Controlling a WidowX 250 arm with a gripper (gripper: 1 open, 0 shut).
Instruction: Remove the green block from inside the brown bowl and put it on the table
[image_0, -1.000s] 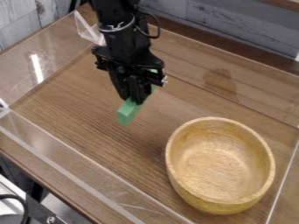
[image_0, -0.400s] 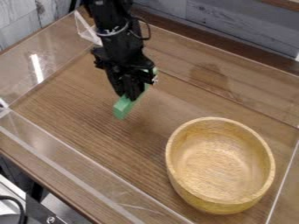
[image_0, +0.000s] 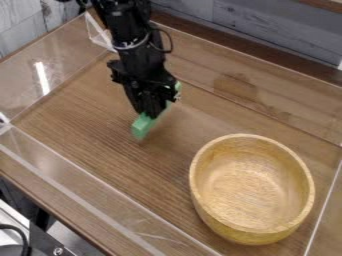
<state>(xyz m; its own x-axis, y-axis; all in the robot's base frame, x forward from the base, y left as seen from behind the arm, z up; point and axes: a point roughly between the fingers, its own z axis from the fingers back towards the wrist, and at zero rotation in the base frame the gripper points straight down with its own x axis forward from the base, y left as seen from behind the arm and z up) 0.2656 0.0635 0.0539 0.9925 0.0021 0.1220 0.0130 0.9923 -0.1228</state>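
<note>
Tabletop (image_0: 67, 135) beside the brown bowl (image_0: 251, 190); gripper (image_0: 147, 112) pinches the green block (image_0: 142, 125).

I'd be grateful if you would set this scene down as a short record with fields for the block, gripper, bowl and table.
green block: low over the table, or touching it; contact unclear
gripper: jaws shut on the block
brown bowl: upright, apart from the block, nothing inside
table: brown wood grain
</note>
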